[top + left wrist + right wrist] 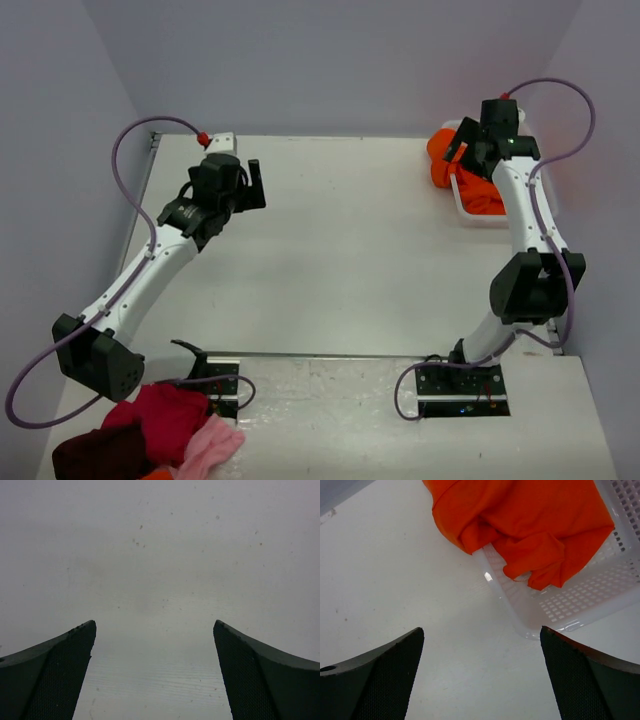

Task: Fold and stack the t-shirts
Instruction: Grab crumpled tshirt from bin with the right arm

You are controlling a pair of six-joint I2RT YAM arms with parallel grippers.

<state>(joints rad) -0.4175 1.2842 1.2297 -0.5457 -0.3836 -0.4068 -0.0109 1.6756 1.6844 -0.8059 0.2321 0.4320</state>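
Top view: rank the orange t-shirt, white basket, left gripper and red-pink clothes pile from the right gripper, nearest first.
1. orange t-shirt and white basket: far right corner, both directly by the right gripper, too close to call.
2. left gripper: across the table, far left.
3. red-pink clothes pile: near left corner, by the left arm's base.

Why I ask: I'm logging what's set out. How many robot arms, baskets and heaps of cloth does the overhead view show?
Robot arms: 2, the left arm and the right arm
White slotted basket: 1
Cloth heaps: 2, the orange t-shirts spilling over the basket's rim, and a red, maroon and pink pile at the near left
Total: 5
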